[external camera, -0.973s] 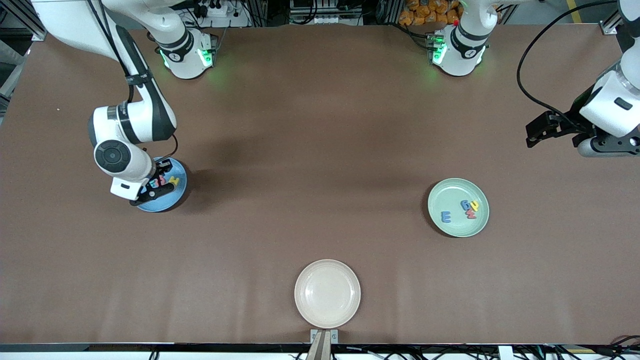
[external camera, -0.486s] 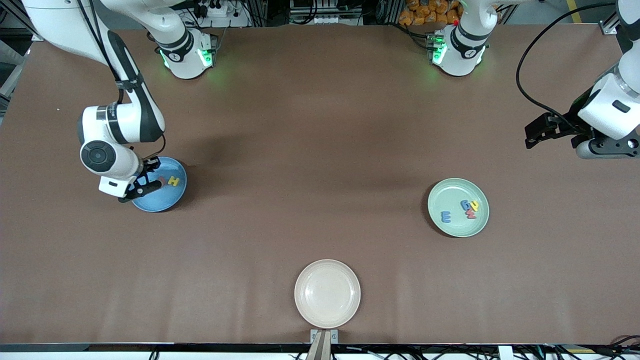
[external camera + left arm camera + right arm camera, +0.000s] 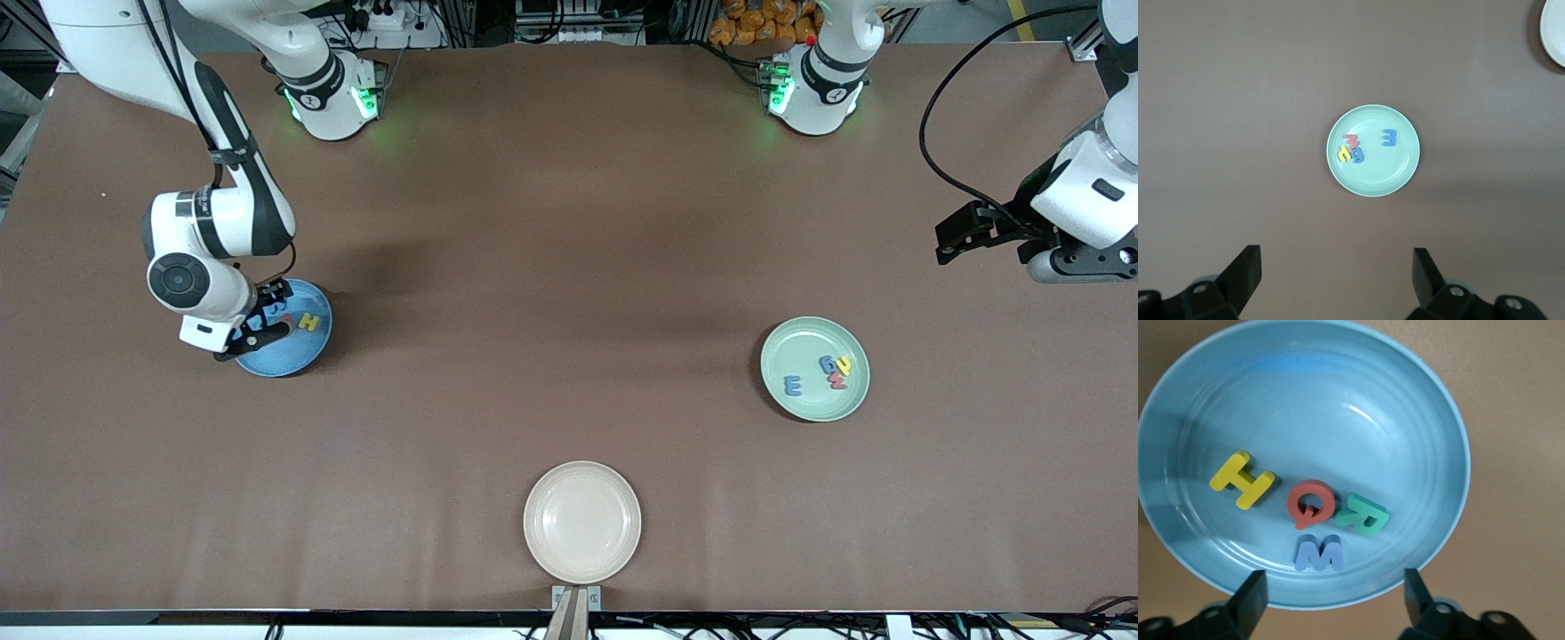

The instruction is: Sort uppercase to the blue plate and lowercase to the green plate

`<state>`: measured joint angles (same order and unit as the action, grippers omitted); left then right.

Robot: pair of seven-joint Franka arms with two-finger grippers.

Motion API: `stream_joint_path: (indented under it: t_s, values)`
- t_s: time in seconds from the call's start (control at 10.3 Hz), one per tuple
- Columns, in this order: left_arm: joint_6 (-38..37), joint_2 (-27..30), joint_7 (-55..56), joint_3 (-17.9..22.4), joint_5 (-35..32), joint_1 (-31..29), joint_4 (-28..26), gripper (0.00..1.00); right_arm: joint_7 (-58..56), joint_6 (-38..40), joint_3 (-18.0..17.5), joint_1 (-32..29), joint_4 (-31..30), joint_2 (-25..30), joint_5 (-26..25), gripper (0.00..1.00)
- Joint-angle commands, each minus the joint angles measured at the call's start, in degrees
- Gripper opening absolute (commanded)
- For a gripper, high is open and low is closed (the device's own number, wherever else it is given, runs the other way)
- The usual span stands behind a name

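**Right tool spread over the blue plate, letters sorted**

Right tool (image 3: 262, 327) hangs low over the blue plate (image 3: 293, 360), fingers apart and empty. On that plate we see the yellow H (image 3: 1242, 479), red Q (image 3: 1311, 504), teal R (image 3: 1363, 514) and blue M (image 3: 1319, 554), close together. Toward the left arm's end of the surface, the green plate (image 3: 805, 404) holds the four lowercase letters (image 3: 834, 370). Our left tool (image 3: 1335, 280), also spread, waits high above the surface. We judge the risk is leaving: a finger could snag the rim or nudge the M out.
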<state>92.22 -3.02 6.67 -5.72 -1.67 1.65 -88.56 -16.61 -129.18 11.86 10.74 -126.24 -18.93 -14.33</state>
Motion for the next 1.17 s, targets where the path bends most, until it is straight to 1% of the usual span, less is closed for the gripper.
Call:
stream_joint_path:
  t_s: [0.0,0.19,0.39,0.49,0.68,0.78,0.88,0.97,1.07]
  values:
    - [-0.9,-0.1,-1.1,0.0,-0.9,-0.1,0.7,1.0,4.3,7.3,-1.0,-0.5,1.7,3.1,0.7,0.97]
    - [-0.9,-0.2,-1.0,0.0,-0.9,-0.1,0.7,1.0,5.7,16.6,-4.2,-1.8,6.3,5.1,1.1,1.0]
    - [-0.8,-0.2,-1.0,0.0,-0.9,0.0,0.7,1.0,6.2,27.2,-6.8,-2.2,11.6,8.9,1.4,1.0]
    - [-0.7,-0.3,-1.0,0.0,-0.9,0.0,0.7,1.0,7.0,32.2,-7.5,-2.4,14.3,10.7,2.3,1.0]
    - [-0.7,-0.2,-0.9,0.0,-0.9,0.1,0.7,1.0,7.6,37.8,-11.2,-5.5,20.2,13.6,2.8,1.0]
    - [-0.7,-0.3,-0.9,0.0,-0.9,0.0,0.7,1.0,7.6,40.5,-11.8,-6.3,23.4,14.4,3.0,1.0]
    - [-0.7,-0.2,-0.9,0.0,-0.9,0.0,0.7,1.0,7.6,42.4,-13.1,-7.7,26.6,15.1,3.0,1.0]
    - [-0.7,-0.2,-0.9,0.0,-0.9,-0.1,0.7,1.0,7.6,43.6,-13.7,-9.1,29.7,15.2,3.4,1.0]
    - [-0.7,-0.2,-0.9,0.0,-0.9,-0.1,0.7,1.0,7.6,43.4,-13.4,-9.2,33.4,15.0,4.7,1.0]
